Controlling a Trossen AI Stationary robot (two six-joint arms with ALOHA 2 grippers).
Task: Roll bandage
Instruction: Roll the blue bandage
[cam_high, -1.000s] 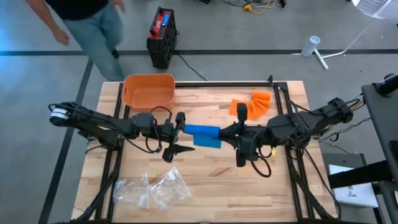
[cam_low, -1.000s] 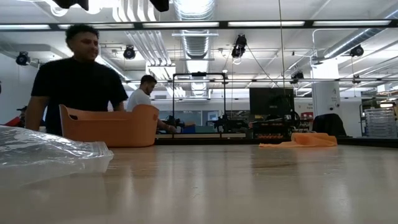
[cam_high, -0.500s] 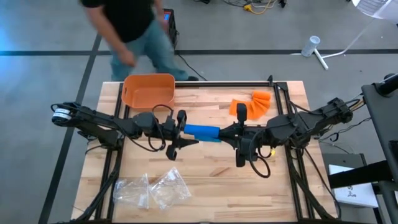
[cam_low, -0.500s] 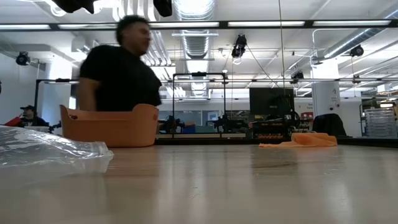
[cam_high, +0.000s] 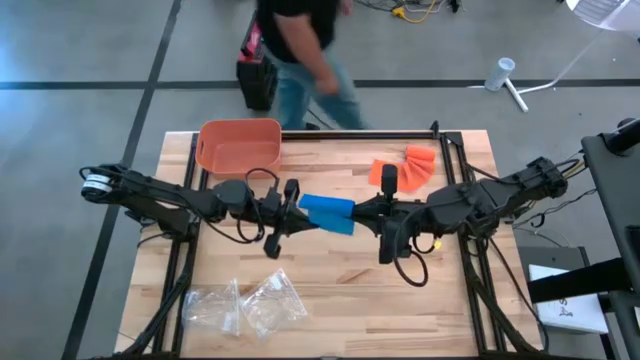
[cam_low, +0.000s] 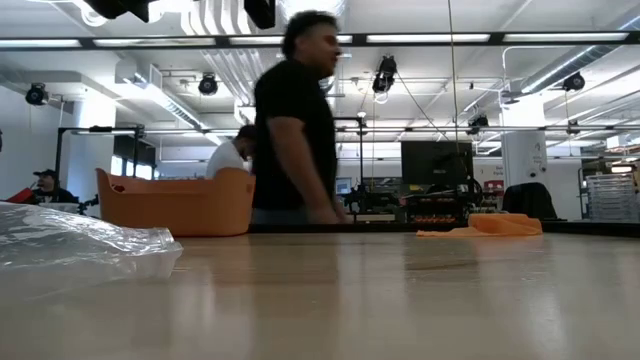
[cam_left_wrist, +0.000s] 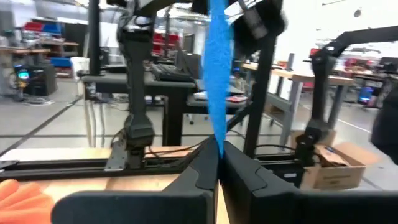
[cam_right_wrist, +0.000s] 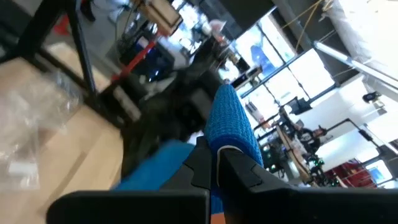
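Blue bandage (cam_high: 327, 213) hung above mid-table, stretched between the left gripper (cam_high: 298, 222) and right gripper (cam_high: 352, 214), each clenched on an end of it, and by my reading the rolling was well along, with only a short flap still unrolled.

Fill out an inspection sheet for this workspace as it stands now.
Surface: wooden table, no spills seen.
Job's things: blue bandage held above mid-table between both arms.
Clutter: orange bin and orange cloth at far edge; plastic bags at near left.
Grippers: left pincer shut on bandage; right pincer shut on bandage.
Cables: black leads loop under both wrists.
Surroundings: person walking past the far edge.
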